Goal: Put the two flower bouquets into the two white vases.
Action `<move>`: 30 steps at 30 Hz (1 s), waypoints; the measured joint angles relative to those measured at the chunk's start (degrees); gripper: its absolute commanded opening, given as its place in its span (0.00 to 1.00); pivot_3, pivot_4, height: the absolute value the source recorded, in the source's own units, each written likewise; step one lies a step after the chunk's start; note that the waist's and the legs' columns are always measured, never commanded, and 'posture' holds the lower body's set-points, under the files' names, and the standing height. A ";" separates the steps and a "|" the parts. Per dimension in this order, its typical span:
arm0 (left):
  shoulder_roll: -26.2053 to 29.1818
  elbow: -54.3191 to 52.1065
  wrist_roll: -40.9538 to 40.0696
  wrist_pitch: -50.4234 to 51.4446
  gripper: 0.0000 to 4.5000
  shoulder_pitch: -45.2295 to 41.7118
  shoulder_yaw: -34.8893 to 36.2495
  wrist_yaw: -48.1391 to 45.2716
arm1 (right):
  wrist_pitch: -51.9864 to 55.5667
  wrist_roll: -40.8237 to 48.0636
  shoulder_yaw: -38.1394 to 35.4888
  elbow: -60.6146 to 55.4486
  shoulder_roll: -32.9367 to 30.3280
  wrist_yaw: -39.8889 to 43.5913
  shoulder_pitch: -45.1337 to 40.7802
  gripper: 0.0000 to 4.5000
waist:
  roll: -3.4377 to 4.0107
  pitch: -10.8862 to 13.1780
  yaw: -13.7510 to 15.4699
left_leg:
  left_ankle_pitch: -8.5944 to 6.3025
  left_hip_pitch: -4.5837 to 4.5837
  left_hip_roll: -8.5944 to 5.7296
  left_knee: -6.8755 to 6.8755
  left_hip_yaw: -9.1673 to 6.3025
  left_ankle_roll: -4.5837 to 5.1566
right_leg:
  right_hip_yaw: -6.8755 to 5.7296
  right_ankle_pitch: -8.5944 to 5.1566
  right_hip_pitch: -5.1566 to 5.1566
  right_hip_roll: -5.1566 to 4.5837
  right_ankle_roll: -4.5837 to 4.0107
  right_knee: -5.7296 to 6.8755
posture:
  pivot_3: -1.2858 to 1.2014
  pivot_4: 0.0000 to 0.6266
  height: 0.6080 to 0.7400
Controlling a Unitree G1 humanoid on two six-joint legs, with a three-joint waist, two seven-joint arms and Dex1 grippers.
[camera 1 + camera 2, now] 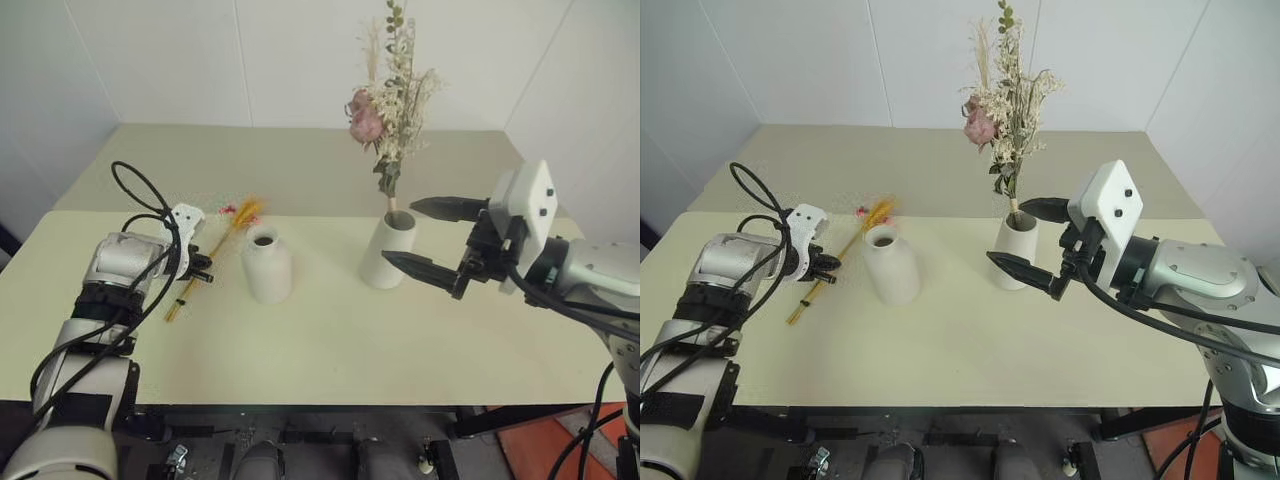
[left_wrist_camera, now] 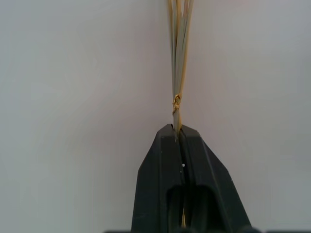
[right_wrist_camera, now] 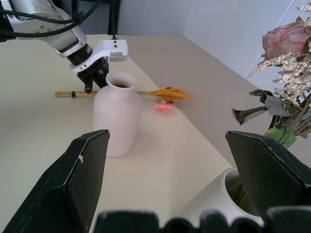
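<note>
The stem ends of the fuller pink-rose, cream-sprig and green-leaf bouquet [image 1: 392,110] are hidden inside the matte white wide-mouthed cylinder vase [image 1: 385,250]. In the right wrist view, the lower frame edge and the black claw fingers [image 3: 73,184] cut off most of this vase, and the right edge crops the bouquet. The blossom end of the slim bundle of yellow wheat-like stalks [image 1: 215,255] is blurred. In the left wrist view, its heads run past the top edge, and the stalk section between the closed fingers of the left claw [image 2: 179,133] is hidden. The left edge crops the pale desk [image 1: 330,350].
</note>
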 measured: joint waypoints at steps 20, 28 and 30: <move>-14.57 -17.26 -41.23 -16.66 0.00 -7.56 33.02 -4.41 | -1.07 -4.82 -0.83 -0.41 0.73 -1.15 6.87 1.00 | -0.05 -0.02 -0.29 | 0.00 0.07 -0.10 0.02 -0.01 0.00 | 0.03 0.07 0.09 -0.08 0.11 -0.04 | 0.52 0.24 1.00; -11.02 -12.67 -45.58 -12.31 0.00 -3.48 30.42 -15.76 | -1.08 -4.98 -3.21 -3.07 3.53 -3.85 10.52 1.00 | -0.05 -0.02 -0.15 | 0.01 0.06 -0.10 0.05 -0.02 0.00 | 0.02 0.07 0.11 -0.07 0.11 -0.05 | 0.52 0.24 1.00; -10.62 -11.88 -44.75 -12.89 0.00 -3.34 28.99 -17.14 | -1.11 -5.04 -3.63 -3.48 3.84 -4.18 10.78 1.00 | -0.05 -0.02 -0.06 | 0.00 0.06 -0.11 0.04 -0.02 0.00 | 0.01 0.06 0.13 -0.07 0.11 -0.08 | 0.52 0.24 1.00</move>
